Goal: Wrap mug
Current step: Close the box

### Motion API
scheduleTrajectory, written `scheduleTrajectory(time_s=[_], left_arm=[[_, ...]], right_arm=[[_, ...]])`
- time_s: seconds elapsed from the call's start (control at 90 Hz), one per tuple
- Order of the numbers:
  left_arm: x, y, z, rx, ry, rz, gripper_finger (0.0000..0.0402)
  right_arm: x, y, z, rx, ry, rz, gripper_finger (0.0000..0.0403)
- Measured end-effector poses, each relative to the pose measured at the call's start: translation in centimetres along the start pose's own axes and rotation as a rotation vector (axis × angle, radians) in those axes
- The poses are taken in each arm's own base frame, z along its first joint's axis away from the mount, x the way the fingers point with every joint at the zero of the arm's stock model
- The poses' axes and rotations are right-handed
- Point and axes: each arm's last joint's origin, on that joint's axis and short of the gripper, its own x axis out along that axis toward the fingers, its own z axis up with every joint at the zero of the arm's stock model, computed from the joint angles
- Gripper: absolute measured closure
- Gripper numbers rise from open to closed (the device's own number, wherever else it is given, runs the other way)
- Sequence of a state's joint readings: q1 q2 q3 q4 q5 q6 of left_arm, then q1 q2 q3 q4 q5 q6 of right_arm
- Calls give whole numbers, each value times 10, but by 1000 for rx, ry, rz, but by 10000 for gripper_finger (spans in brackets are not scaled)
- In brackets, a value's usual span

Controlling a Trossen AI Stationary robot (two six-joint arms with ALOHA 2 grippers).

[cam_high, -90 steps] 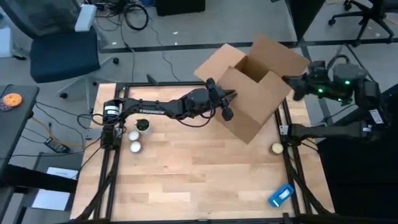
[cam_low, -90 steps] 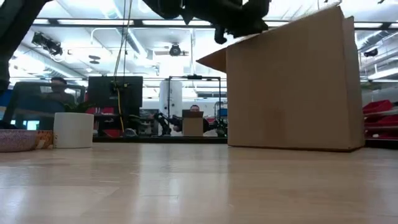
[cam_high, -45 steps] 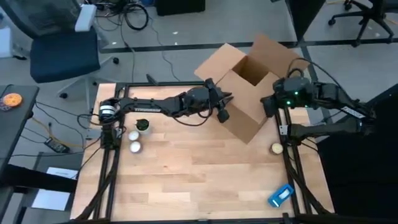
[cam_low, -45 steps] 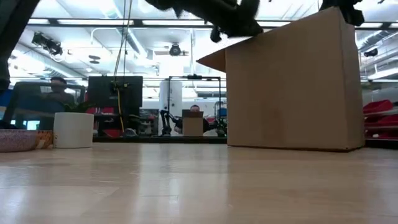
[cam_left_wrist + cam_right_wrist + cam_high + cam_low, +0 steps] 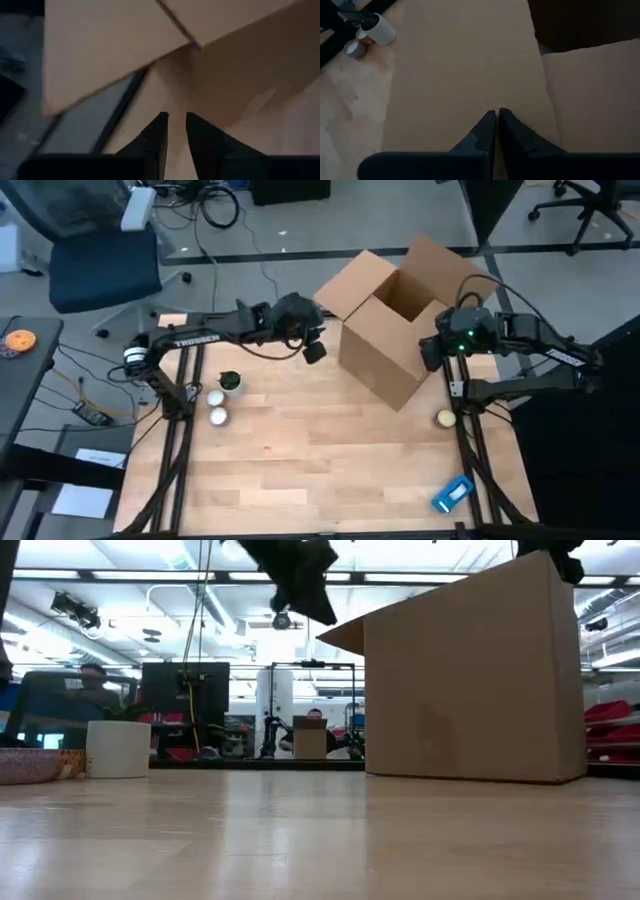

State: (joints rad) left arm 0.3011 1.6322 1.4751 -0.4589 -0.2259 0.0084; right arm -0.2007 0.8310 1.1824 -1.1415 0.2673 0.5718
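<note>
A white mug (image 5: 118, 748) stands upright on its base at the table's left; no gripper is near it. An open cardboard box (image 5: 400, 320) rests on the table's far right part, its flaps up. My left gripper (image 5: 313, 348) hangs above the table just left of the box's left flap (image 5: 115, 50). A narrow gap shows between its fingers, with nothing in it. My right gripper (image 5: 430, 350) is shut at the box's right side, its fingers (image 5: 487, 125) pointing at the brown wall (image 5: 465, 75). My right gripper points its shut fingers at the box's right wall (image 5: 470, 100), slanting in from the table's right. I cannot tell whether the fingertips touch the cardboard.
Two small white round things (image 5: 216, 406) and a white cup with a dark green plant in it stand by the left rail. A yellowish round thing (image 5: 443, 418) lies by the right rail and a blue packet (image 5: 452, 493) at the near right. Bare wood lies in the middle and near part.
My left gripper has drawn back from the box's left flap toward the table's left edge. My right gripper has swung in from beyond the table's right edge to the box's right side and now holds there. The box has stayed in place.
</note>
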Motion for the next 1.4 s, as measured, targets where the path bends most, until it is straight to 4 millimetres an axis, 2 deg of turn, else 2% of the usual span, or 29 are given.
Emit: scheduleTrajectory(time_s=[0.144,0.256,0.344,0.422,0.556,0.722,0.8,0.9,1.078,1.222,1.311,1.4], left_arm=[[37,16,-25,-123,-99,71,348],[45,21,-29,-214,-348,69,348],[51,21,-41,-260,-472,64,348],[50,21,-48,-283,-585,58,348],[39,20,-44,-310,-771,18,348],[30,4,-38,-245,-882,-162,348],[24,-4,-31,-224,-915,-219,348],[26,-9,-29,-207,-898,-212,348],[35,-12,-31,-247,-872,-199,348],[34,-13,-31,-264,-867,-210,348],[36,-11,-35,-305,-809,-112,348],[44,-9,-50,-357,-737,-12,348]], right_arm=[[-1,3,-1,4,4,20,403],[-1,3,-2,17,7,26,403],[-1,3,-2,16,15,24,403],[-1,3,-2,16,17,26,403],[-1,3,-2,15,19,27,403],[-1,3,-2,15,19,29,403],[-1,3,-2,15,19,29,403],[-1,3,-2,16,17,32,403],[0,5,-1,22,4,46,403],[-1,5,-1,39,10,54,403],[-1,5,-1,40,16,60,403],[-1,5,-1,39,16,64,403]])
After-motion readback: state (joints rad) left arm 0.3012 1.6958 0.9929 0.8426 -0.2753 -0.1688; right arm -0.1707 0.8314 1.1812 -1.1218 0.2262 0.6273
